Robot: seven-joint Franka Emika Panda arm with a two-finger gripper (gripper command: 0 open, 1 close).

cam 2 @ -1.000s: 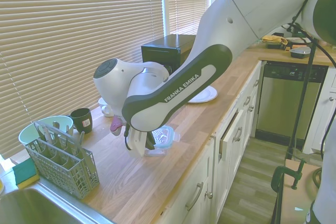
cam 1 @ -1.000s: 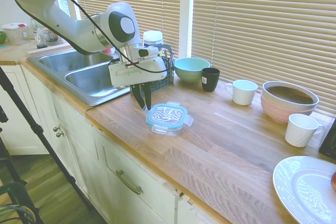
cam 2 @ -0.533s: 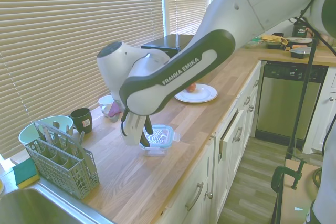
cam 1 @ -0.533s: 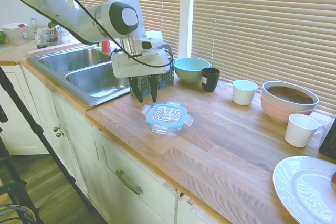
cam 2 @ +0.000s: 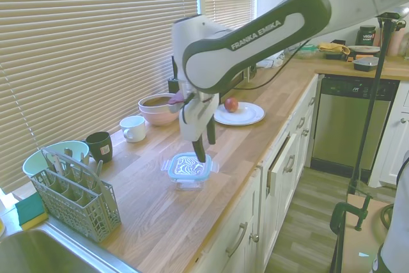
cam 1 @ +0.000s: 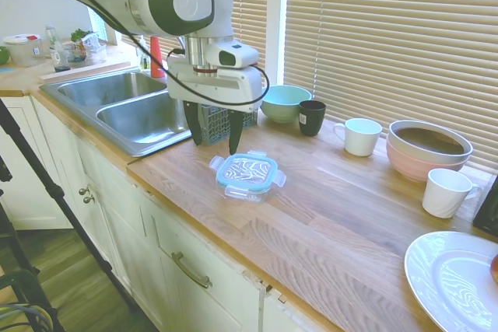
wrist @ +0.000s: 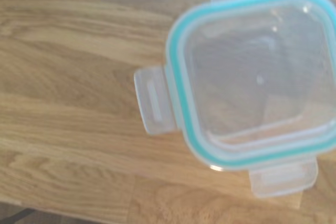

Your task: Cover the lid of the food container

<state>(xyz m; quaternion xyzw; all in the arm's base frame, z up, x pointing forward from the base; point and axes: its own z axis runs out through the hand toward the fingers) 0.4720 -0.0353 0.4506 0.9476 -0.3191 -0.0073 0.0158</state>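
The lid (cam 1: 247, 170), clear with a teal rim and snap tabs, lies flat on top of the food container (cam 1: 243, 190), a small clear tub on the wooden counter near its front edge. Both also show in the second exterior view, lid (cam 2: 190, 165) over container (cam 2: 189, 182). My gripper (cam 1: 213, 139) hangs open and empty above the counter, just to the sink side of the lid and a little in front of it. In the second exterior view the gripper (cam 2: 200, 149) points down just above the lid. The wrist view shows the lid (wrist: 257, 77) from above, with its tabs sticking out.
A grey utensil basket (cam 1: 224, 118) and the sink (cam 1: 144, 114) lie behind my gripper. A mint bowl (cam 1: 283, 102), a black cup (cam 1: 312, 117), white mugs (cam 1: 361, 136), stacked bowls (cam 1: 428, 149) and a white plate (cam 1: 455, 279) stand further along the counter.
My gripper has risen from the counter beside the lid's edge, shifted toward the container and turned at the wrist, its fingers now wider apart. The lid and container have stayed in place.
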